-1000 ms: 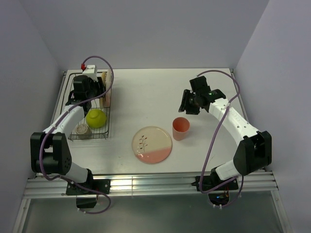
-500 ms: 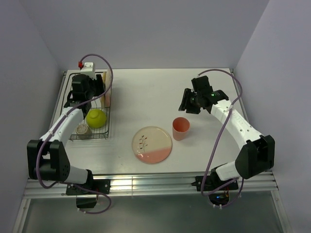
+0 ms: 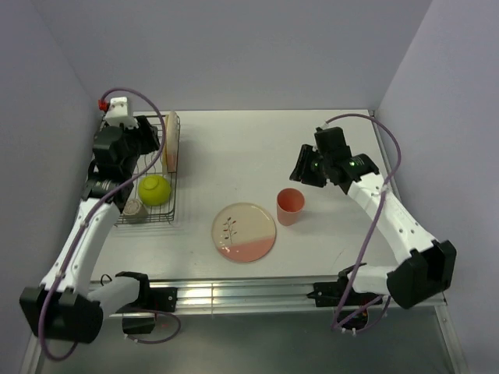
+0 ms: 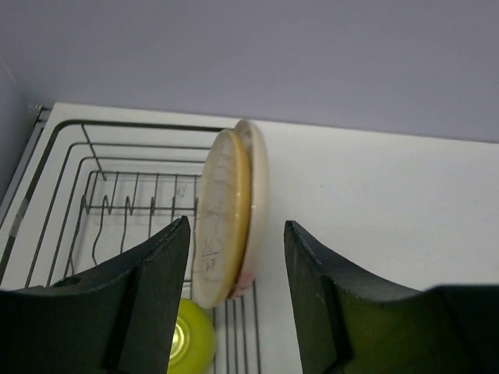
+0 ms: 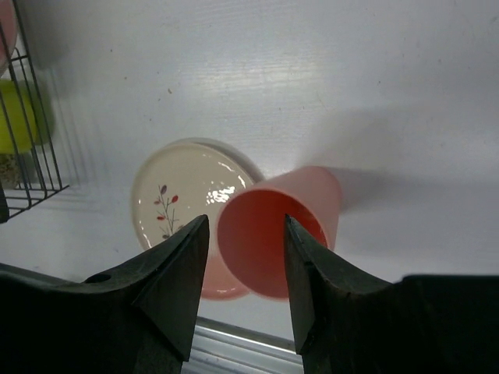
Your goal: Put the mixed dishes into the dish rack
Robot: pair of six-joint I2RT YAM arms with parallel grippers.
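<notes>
since a second ago my left gripper (image 4: pixel 234 257) has pulled back from the dish rack (image 3: pixel 148 167), jaws open and empty. my right gripper (image 5: pixel 245 257), open too, is nearer the salmon-pink cup (image 3: pixel 290 206), which stands upright just below its jaws.

Dish rack (image 3: pixel 144 175) at table's (image 3: pixel 234 148) left edge. In rack: two plates (image 3: pixel 171 142) on edge along right side, touching; bowl (image 3: pixel 154 189) in front of them; small dish (image 3: pixel 132 209) left-front of bowl. On table right of rack: flat plate (image 3: pixel 244 231); cup (image 3: pixel 290 206) upright, just right-behind it, apart.
</notes>
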